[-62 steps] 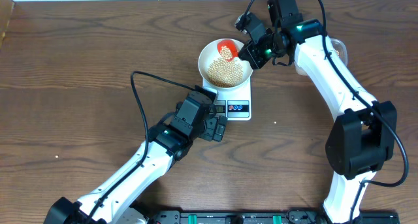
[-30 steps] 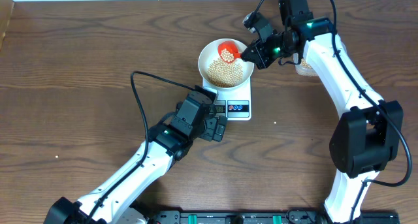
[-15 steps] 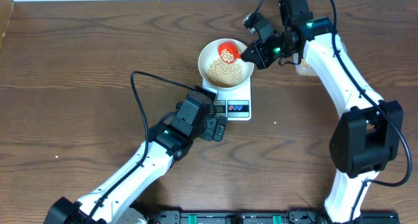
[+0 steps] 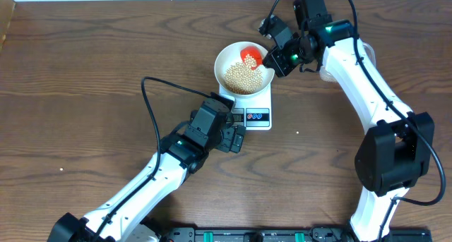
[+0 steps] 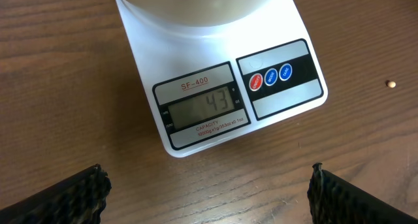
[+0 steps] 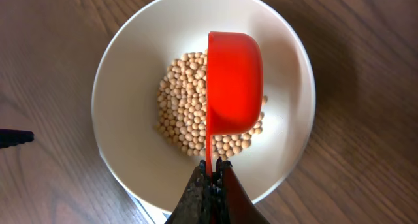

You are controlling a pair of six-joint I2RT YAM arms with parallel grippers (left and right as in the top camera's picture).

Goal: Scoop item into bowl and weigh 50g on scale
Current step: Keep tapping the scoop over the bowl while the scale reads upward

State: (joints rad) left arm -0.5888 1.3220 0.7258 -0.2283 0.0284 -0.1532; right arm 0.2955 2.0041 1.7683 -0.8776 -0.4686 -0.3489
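The white bowl [image 4: 224, 58] stands on the white scale [image 4: 257, 117] and holds a heap of pale-tan beans [image 4: 241, 77]. My right gripper [image 4: 271, 57] is shut on the thin handle of an orange-red scoop [image 4: 250, 56], which hangs over the bowl's far side. In the right wrist view the scoop [image 6: 235, 80] is turned on its side above the beans [image 6: 177, 113], inside the bowl [image 6: 114, 87], and my right gripper [image 6: 213, 166] pinches the handle. My left gripper [image 5: 209, 191] hovers open in front of the scale [image 5: 215, 61], whose display [image 5: 202, 108] reads 43.
A clear plastic tub [image 4: 369, 55] is partly hidden behind the right arm. One stray bean [image 5: 391, 84] lies on the wooden table right of the scale. The left arm's black cable [image 4: 152, 104] loops over the table left of the scale.
The scoop, which held beans with its mouth up, has rolled onto its side over the bowl. The right wrist shifted slightly. The left arm has not moved.
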